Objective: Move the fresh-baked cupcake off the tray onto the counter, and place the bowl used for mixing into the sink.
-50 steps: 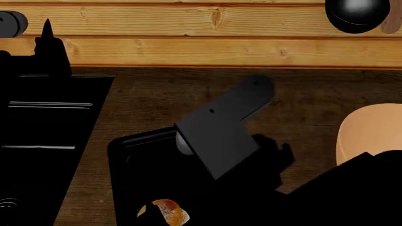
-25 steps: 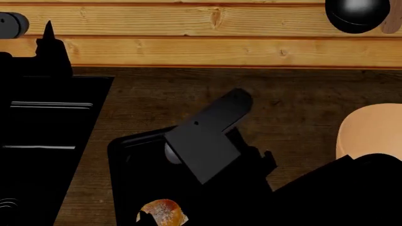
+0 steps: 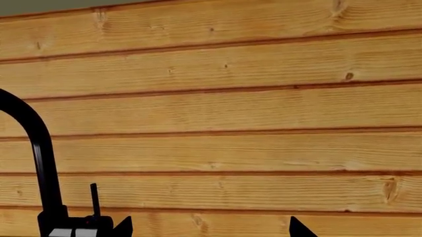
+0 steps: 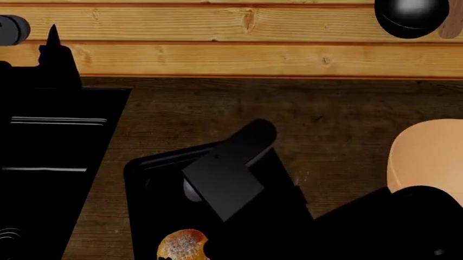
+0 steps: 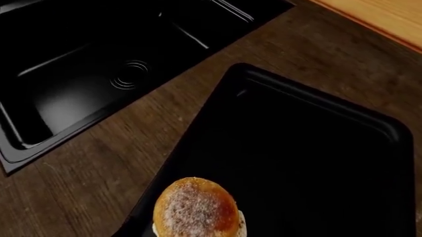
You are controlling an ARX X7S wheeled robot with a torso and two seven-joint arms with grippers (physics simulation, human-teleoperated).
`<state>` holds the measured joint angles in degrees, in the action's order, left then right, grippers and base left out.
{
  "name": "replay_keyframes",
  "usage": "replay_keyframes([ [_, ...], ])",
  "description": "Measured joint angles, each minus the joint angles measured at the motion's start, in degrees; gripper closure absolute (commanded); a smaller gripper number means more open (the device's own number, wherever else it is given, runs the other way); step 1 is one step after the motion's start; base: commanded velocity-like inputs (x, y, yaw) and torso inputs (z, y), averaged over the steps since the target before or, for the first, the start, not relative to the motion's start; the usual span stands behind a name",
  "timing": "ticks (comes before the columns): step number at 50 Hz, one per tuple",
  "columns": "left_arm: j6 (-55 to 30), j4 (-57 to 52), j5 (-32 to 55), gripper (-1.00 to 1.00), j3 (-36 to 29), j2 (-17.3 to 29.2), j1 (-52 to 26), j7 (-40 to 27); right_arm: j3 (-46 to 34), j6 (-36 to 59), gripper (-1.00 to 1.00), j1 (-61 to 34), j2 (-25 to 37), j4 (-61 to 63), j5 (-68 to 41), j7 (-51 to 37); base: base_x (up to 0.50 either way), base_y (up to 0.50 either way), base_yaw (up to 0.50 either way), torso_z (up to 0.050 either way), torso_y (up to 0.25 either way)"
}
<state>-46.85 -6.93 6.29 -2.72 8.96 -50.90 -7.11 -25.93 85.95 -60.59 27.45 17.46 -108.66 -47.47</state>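
Small cupcake w/ golden-brown sugared top (image 5: 195, 207) sits at the near corner of the flat glossy black tray w/ raised rim (image 5: 316, 101); tray lies on the dark brown wood-grain table (image 4: 188, 111), glossy black sink (image 5: 86, 74) just beside it, smooth peach-tan bowl (image 4: 426, 154) well apart on the right; right arm's dark link overhangs tray; neither hand visible, so can't tell open or closed; pine plank wall (image 3: 218, 113) behind.
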Motion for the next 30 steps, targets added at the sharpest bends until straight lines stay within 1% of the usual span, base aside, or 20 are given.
replay_keyframes([
  [30, 0.60, 0.32, 1.15, -1.00, -0.29, 0.57, 0.28, -0.90, -3.06, -2.16, -1.00, 1.29, -0.09, -1.40, 11.99, 12.30, 0.00, 0.00, 0.00, 0.000, 0.000],
])
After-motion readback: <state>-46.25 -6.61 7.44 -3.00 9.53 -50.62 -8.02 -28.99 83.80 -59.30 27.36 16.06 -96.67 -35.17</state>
